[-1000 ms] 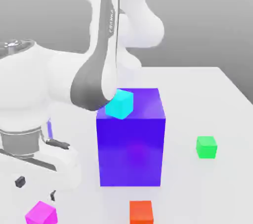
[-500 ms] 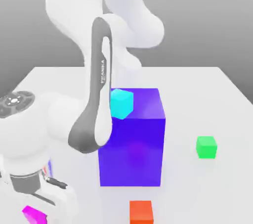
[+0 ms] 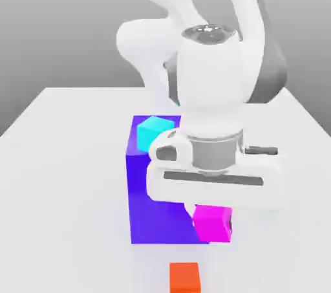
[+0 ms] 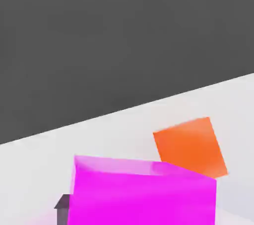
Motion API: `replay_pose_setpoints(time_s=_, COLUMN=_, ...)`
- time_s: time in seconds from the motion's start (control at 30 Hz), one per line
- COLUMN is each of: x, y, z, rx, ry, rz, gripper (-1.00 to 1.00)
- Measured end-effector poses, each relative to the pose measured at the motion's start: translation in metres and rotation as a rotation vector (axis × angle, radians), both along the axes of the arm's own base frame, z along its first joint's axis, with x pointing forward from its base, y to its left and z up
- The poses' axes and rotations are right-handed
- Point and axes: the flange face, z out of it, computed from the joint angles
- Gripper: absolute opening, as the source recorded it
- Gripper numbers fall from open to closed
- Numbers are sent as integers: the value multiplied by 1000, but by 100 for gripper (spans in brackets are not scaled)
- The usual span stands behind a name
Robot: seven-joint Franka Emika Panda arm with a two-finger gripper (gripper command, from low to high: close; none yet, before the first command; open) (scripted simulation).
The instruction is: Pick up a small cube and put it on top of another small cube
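The small magenta cube (image 3: 211, 223) hangs just under my hand, in front of the big blue-purple block (image 3: 152, 211). My gripper (image 3: 213, 219) is shut on this cube. In the hand view the magenta cube (image 4: 144, 194) sits close up, with a dark fingertip (image 4: 63, 205) at its side. A small orange-red cube (image 3: 185, 277) lies on the table (image 3: 64, 156) below and toward the exterior view's left of the held cube; it also appears beyond the magenta cube in the hand view (image 4: 191, 145). A small cyan cube (image 3: 154, 131) rests on top of the blue-purple block.
My white arm and wrist (image 3: 210, 123) rise over the block and cover the table's right half in the exterior view. Bare white tabletop stretches along the exterior view's left side, and the table's front edge lies near the orange-red cube.
My fingers shut on the magenta cube at the exterior view's lower left. The arm then swung toward the right with the cube, which now hangs in front of the blue-purple block.
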Motion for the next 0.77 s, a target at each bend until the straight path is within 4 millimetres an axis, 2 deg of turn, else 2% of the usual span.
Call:
replay_pose_setpoints(time_s=0.03, x=-18, y=15, z=3, rx=-3, ry=-6, rz=1, gripper=-100)
replay_pose_setpoints(time_s=0.2, x=-89, y=51, z=-11, rx=-34, ry=38, rz=28, gripper=-100)
replay_pose_setpoints(time_s=0.3, x=-133, y=66, z=-22, rx=-61, ry=69, rz=60, gripper=-100)
replay_pose_setpoints(time_s=0.4, x=-166, y=69, z=-39, rx=-92, ry=118, rz=82, gripper=-100)
replay_pose_setpoints(time_s=0.63, x=-171, y=67, z=-98, rx=-104, ry=136, rz=79, gripper=-100)
replay_pose_setpoints(time_s=0.67, x=-172, y=67, z=-106, rx=-103, ry=136, rz=81, gripper=100)
replay_pose_setpoints(time_s=0.77, x=-172, y=67, z=-106, rx=-103, ry=136, rz=81, gripper=100)
